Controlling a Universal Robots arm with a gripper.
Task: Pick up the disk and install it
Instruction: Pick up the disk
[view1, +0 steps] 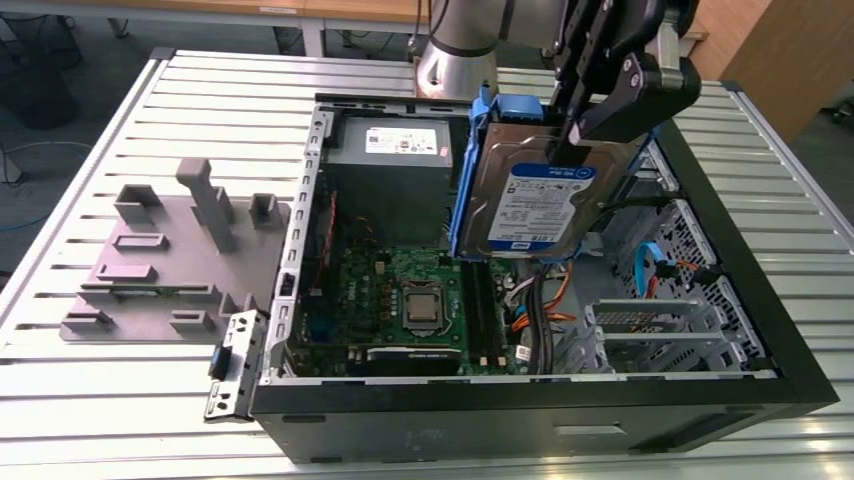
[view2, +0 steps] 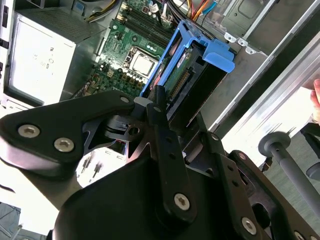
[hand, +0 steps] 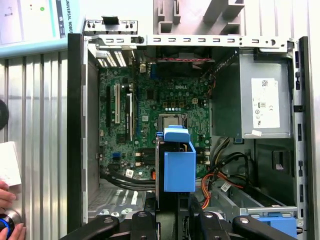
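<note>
A robotics lab or workshop. A table (view1: 80, 120) of ribbed aluminium slats carries an opened desktop computer case (view1: 534, 425) with its motherboard (view1: 400, 300) exposed, beside a grey moulded parts fixture (view1: 160, 260). A robot arm's base (view1: 454, 55) stands at the table's far edge. Wooden furniture (view1: 767, 50) stands behind.

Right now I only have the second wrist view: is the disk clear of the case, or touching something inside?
Observer: In the exterior view the disk hangs on edge from the gripper, label outward, over the open case; it looks clear of the motherboard.
Operator: Anything else blue in there?
Observer: In the first wrist view another blue bracket sits inside the case, apart from the disk.
Operator: And outside the case?
Observer: A grey fixture lies on the table, on the exterior view's left.
</note>
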